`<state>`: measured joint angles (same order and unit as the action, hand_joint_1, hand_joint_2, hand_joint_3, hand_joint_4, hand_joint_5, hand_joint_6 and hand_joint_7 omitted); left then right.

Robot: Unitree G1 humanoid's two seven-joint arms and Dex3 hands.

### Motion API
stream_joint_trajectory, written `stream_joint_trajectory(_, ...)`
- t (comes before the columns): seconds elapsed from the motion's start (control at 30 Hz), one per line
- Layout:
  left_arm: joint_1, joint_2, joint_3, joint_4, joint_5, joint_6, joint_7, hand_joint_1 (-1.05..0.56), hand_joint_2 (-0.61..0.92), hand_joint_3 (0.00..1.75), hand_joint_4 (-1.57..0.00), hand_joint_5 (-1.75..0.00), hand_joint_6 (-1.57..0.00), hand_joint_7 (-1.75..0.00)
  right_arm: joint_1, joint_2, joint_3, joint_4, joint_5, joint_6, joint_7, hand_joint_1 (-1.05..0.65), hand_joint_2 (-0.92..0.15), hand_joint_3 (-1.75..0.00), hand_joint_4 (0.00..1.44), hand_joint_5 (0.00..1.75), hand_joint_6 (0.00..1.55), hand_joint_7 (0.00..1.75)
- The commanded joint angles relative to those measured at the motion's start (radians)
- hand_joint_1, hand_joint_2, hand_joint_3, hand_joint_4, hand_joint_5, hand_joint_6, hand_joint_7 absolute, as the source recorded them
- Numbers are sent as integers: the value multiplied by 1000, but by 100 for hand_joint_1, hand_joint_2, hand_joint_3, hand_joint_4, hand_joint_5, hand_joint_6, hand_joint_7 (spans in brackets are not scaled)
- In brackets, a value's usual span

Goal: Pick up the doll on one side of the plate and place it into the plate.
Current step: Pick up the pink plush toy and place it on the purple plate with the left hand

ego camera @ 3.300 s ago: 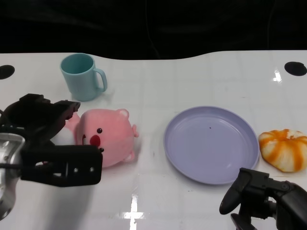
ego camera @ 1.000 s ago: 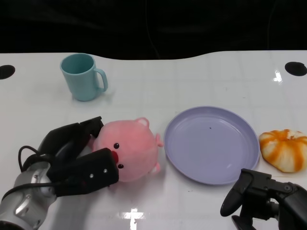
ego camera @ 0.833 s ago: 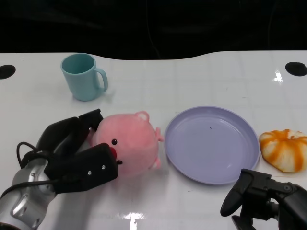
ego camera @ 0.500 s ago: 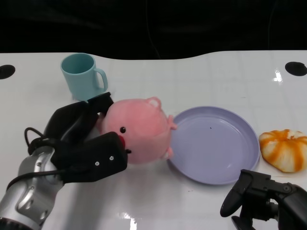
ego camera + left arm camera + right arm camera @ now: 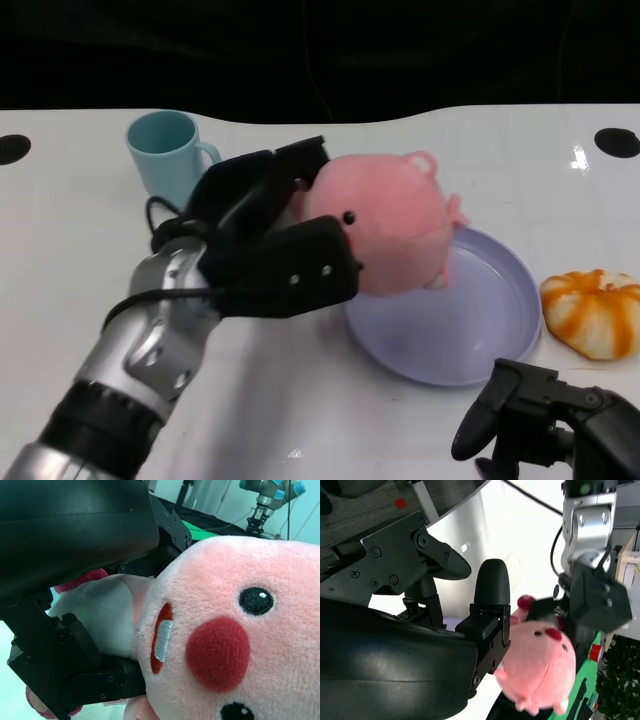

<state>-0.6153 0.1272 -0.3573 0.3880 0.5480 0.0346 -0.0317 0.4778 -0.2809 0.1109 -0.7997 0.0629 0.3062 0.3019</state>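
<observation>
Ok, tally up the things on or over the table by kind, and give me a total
Pink doll, held by the left hand: 1
Purple plate: 1
Teal mug: 1
Orange and white pumpkin toy: 1
Total: 4

White glossy table (image 5: 330, 160) with faint grid lines; black circular marks at its far corners. Beyond the far edge, black backdrop (image 5: 320, 50). Overhead light reflects on the table surface ahead of the hands.
</observation>
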Motion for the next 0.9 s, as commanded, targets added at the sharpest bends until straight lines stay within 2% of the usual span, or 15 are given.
stream_joint_trajectory(0.03,-61,-25,-14,48,3,9,-6,-18,37,129,-96,-175,-80,-174,0,-2,5,-10,-4,10,-10,-17,-59,-101,64,167,57,136)
stream_joint_trajectory(0.23,-129,-75,-43,152,11,11,4,-17,37,126,-94,-175,-78,-175,-1,4,17,-10,-5,17,-19,-17,-59,-102,64,166,57,136)
stream_joint_trajectory(0.4,-177,-120,-94,240,53,14,28,-15,40,111,-92,-175,-76,-175,14,3,24,-38,-7,34,-30,-16,-60,-101,62,166,55,135)
stream_joint_trajectory(0.57,-210,-181,-90,330,28,1,42,-16,42,100,-91,-175,-73,-174,20,4,36,-54,-14,40,-39,-16,-61,-100,63,166,56,135)
stream_joint_trajectory(0.63,-223,-203,-88,358,18,16,37,-19,41,105,-87,-175,-78,-142,20,6,41,-60,-16,44,-42,-16,-61,-100,62,166,56,136)
stream_joint_trajectory(0.67,-231,-213,-88,372,16,31,31,-21,42,101,-83,-174,-82,-121,20,5,43,-63,-18,47,-44,-16,-60,-100,62,166,56,136)
stream_joint_trajectory(0.7,-239,-222,-89,384,14,42,26,-24,50,82,-80,-166,-88,-90,19,4,44,-66,-19,49,-45,-16,-60,-101,62,166,56,136)
stream_joint_trajectory(0.77,-252,-233,-91,404,10,54,13,-25,64,58,-75,-160,-91,-57,18,3,45,-67,-19,48,-47,-16,-60,-101,62,167,56,136)
stream_joint_trajectory(0.8,-253,-236,-90,410,2,50,1,-27,69,51,-70,-154,-87,-49,17,2,46,-67,-19,47,-46,-16,-60,-101,62,167,56,136)
stream_joint_trajectory(0.87,-251,-236,-93,409,-6,48,-23,-38,85,27,-58,-128,-73,-33,18,1,47,-69,-18,48,-46,-16,-59,-102,63,167,56,137)
stream_joint_trajectory(0.9,-250,-233,-101,402,-4,56,-40,-45,89,22,-45,-104,-61,-23,18,1,47,-70,-18,50,-46,-16,-59,-103,63,168,56,137)
